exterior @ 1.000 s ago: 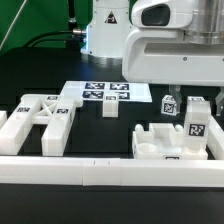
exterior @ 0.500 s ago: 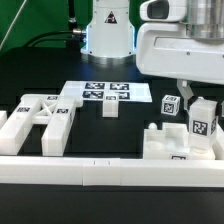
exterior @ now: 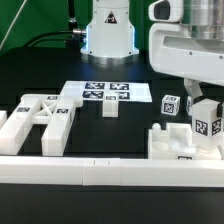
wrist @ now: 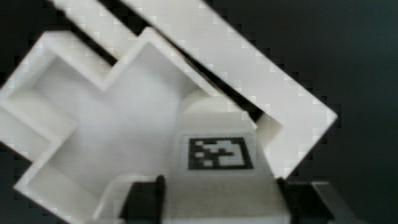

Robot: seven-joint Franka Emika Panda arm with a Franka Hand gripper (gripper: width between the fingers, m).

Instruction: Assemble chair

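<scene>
Table (exterior: 108,136) seemingly open between frame (exterior: 35,122) and seat block (exterior: 180,150).

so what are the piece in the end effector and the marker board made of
The held piece: likely glossy white plastic, from the sheen on its flat faces. The marker board: thin flat white sheet, matte-looking; card or plastic, cannot tell.

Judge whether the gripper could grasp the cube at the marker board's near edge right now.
Probably not: the gripper is shut on a tall tagged block, so its jaws are full. Nothing stands over the cube.
</scene>
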